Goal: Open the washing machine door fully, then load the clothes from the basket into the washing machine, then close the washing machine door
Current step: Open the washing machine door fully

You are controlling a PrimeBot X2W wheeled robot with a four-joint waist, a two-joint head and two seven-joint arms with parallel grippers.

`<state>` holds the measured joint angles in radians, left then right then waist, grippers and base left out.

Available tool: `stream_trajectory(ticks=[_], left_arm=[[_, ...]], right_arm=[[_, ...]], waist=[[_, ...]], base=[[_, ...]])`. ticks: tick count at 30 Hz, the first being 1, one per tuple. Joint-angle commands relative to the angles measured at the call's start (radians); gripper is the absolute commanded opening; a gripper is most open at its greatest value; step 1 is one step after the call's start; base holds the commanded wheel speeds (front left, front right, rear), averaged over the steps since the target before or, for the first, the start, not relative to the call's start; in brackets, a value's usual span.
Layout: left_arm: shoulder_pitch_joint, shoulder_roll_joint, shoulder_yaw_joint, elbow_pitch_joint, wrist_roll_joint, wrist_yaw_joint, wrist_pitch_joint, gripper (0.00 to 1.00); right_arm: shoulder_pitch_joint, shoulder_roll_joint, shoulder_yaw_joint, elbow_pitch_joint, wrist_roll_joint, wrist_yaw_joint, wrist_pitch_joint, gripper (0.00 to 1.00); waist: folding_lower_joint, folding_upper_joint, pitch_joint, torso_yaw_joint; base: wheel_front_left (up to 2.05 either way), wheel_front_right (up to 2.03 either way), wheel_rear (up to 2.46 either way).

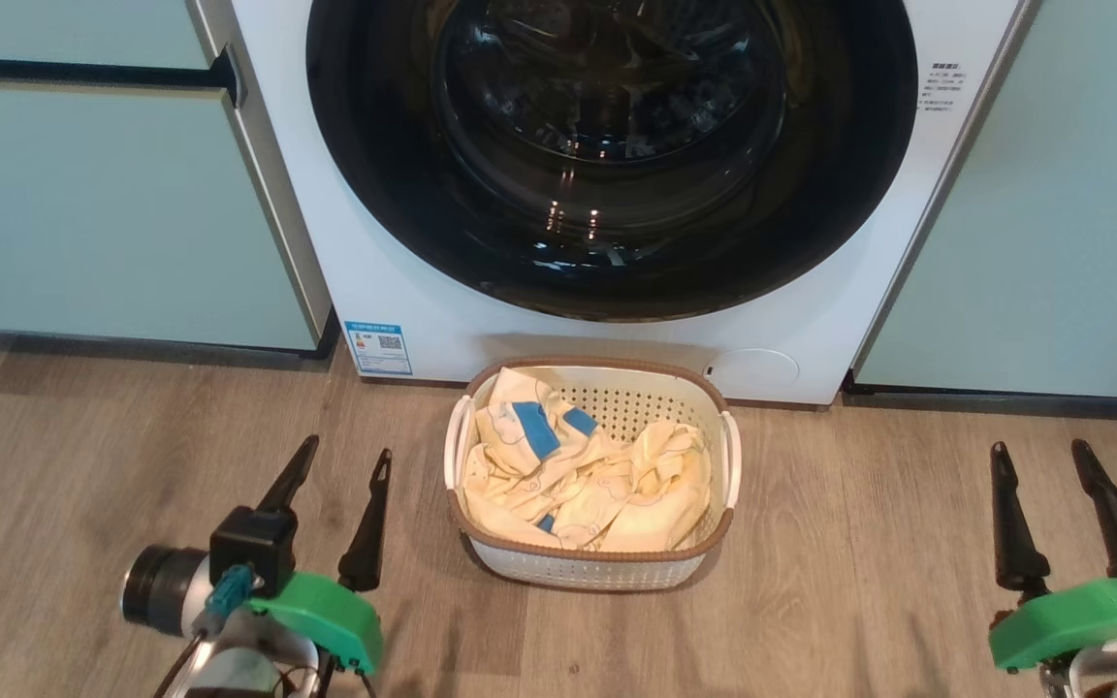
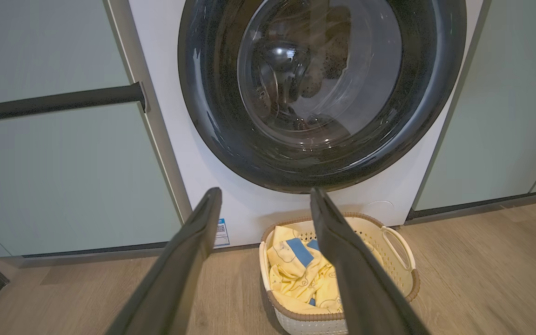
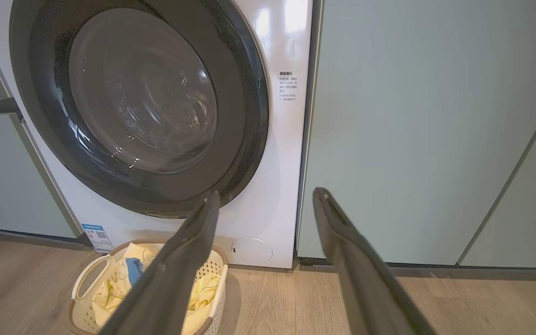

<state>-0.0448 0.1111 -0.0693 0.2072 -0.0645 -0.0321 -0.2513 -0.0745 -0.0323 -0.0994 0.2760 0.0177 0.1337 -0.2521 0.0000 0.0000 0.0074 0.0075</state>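
Door (image 1: 612, 145) shut, flush on the machine (image 1: 442, 330).

Head view: basket (image 1: 597, 572) on the floor just before the machine, clothes (image 1: 588, 475) heaped inside. Left gripper (image 1: 347, 448) and right gripper (image 1: 1040, 447) flank it, well apart from it, fingers spread wide, holding nothing.

Left wrist view: adds drum holes seen through the glass, and the dark cabinet bar (image 2: 58, 102) at length.

Right wrist view: adds the cabinet (image 3: 412, 139) right of the machine, with a slanting seam; cap (image 3: 251, 251) near the basket.

Light was bright, even and soft, with small glints on the door (image 1: 612, 145) glass, white glare on the washer (image 3: 282, 163) front, a faint shadow beside the basket (image 3: 212, 270), wide-angle bending at wrist-view edges, and left fingers (image 2: 175, 279) slightly soft.
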Motion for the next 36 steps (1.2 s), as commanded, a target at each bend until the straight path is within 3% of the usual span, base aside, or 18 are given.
stream_trajectory(ticks=[1,14,36], left_arm=[[-0.051,0.012,0.037,-0.027,0.007,0.0,-0.01,1.0],[-0.049,0.021,0.027,-0.02,0.025,0.003,-0.01,1.0],[-0.053,0.027,0.023,-0.038,0.024,0.006,-0.01,1.0]], right_arm=[[-0.051,-0.018,0.017,-0.03,0.005,-0.003,-0.01,1.0],[-0.044,-0.018,0.012,-0.031,0.011,-0.003,-0.01,1.0],[-0.047,-0.018,0.008,-0.034,0.015,-0.003,-0.01,1.0]], waist=[[0.0,0.0,-0.001,-0.001],[0.0,0.0,-0.006,-0.007],[0.0,0.0,0.001,-0.017]], base=[[0.0,0.0,0.0],[0.45,0.45,-0.89],[1.2,1.2,-2.41]])
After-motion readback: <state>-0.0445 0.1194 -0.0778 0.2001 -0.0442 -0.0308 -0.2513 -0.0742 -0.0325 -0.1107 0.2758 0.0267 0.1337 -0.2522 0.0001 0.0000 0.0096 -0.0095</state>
